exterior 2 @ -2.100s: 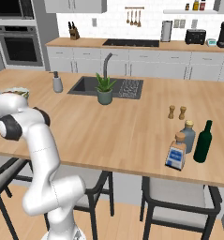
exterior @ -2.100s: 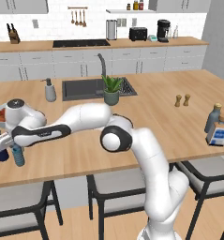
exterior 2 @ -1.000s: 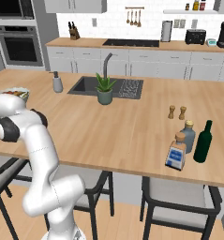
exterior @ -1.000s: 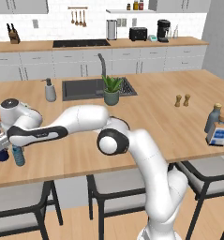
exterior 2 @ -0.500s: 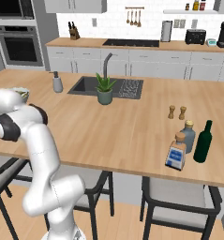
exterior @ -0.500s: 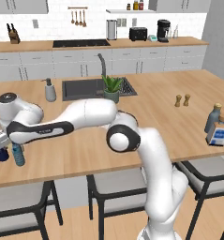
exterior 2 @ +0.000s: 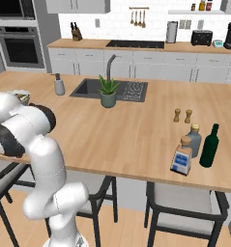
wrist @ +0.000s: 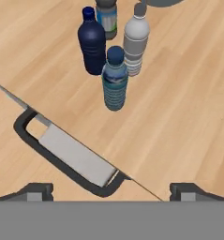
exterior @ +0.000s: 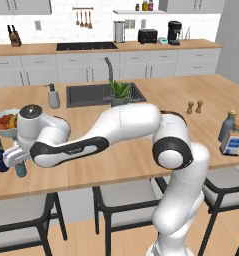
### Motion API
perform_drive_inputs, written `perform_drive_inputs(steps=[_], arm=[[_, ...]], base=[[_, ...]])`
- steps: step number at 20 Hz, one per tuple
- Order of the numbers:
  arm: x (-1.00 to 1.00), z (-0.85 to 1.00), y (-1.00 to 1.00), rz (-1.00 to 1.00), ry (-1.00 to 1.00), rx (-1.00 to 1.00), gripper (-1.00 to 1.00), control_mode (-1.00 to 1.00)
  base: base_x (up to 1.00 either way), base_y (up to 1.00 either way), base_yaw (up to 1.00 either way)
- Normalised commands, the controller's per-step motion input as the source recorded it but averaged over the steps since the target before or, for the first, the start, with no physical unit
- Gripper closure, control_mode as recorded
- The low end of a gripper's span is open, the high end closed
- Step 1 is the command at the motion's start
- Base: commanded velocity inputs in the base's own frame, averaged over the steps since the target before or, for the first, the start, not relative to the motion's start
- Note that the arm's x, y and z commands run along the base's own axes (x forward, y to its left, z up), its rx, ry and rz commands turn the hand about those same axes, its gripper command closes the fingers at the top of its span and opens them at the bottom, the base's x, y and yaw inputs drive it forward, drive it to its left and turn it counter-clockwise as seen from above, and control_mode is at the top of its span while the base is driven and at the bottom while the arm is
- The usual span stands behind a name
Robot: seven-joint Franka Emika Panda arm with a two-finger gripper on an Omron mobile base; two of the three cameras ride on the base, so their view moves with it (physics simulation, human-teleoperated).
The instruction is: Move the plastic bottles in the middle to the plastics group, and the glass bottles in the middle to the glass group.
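Since half a second ago I have lifted the hand higher above the worktop's [exterior: 141, 155] left end, and my jaws [wrist: 111, 190] now hang spread apart, holding nothing. Below them, the translucent blue plastic bottle with a dark cap [wrist: 115, 78] stands upright just beside the stout dark navy bottle [wrist: 92, 43] and the clear-greyish plastic bottle with a white cap [wrist: 135, 40], close to the worktop's front edge. Near the right end, the squat square glass bottle with a cork stopper [exterior 2: 181, 156] stands just beside the tall grey-blue bottle [exterior 2: 194, 140] and the dark green bottle [exterior 2: 209, 146].
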Motion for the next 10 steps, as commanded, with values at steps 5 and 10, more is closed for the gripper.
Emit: perform_drive_inputs(steps=[5,10], arm=[[-0.45,0.04,-1.0,-0.13,0.01,0.17,-1.0,-1.0],[-0.49,0.45,-1.0,-0.09,0.05,0.09,-1.0,-1.0]], base=[[0.0,0.0,0.0],[0.0,0.0,0.0]])
